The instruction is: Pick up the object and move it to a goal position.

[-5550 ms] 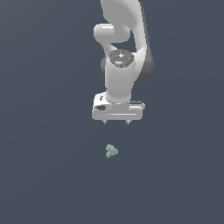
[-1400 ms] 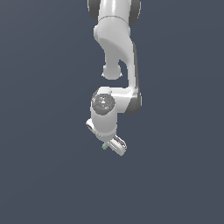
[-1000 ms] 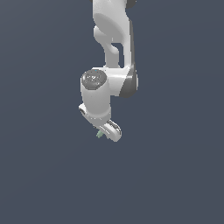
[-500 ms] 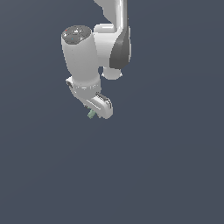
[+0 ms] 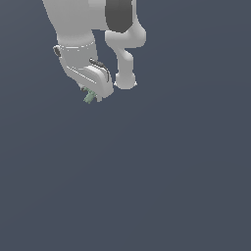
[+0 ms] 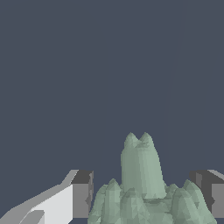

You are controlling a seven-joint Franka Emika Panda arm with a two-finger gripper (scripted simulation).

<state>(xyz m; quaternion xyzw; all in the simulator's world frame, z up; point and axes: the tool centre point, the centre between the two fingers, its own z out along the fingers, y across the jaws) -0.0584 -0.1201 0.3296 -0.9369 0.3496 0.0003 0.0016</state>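
The object [image 5: 89, 97] is a small pale grey-green lumpy clump sticking out below the white gripper [image 5: 91, 95] near the top of the exterior view's left. The gripper is shut on it and holds it well above the dark floor. In the wrist view the object [image 6: 142, 188] fills the space between the two dark fingertips [image 6: 82, 194], which press on it from both sides. The picture's bottom edge cuts off the clump's lower part in that view. The white arm [image 5: 83, 29] runs up out of the picture.
A plain dark blue-grey floor [image 5: 162, 186] lies under everything. A white arm link [image 5: 125, 73] with a dark joint hangs just to the exterior view's right of the gripper.
The arm has risen and swung towards the exterior view's left with the clump in its fingers. Earlier the clump lay on the floor below the open gripper.
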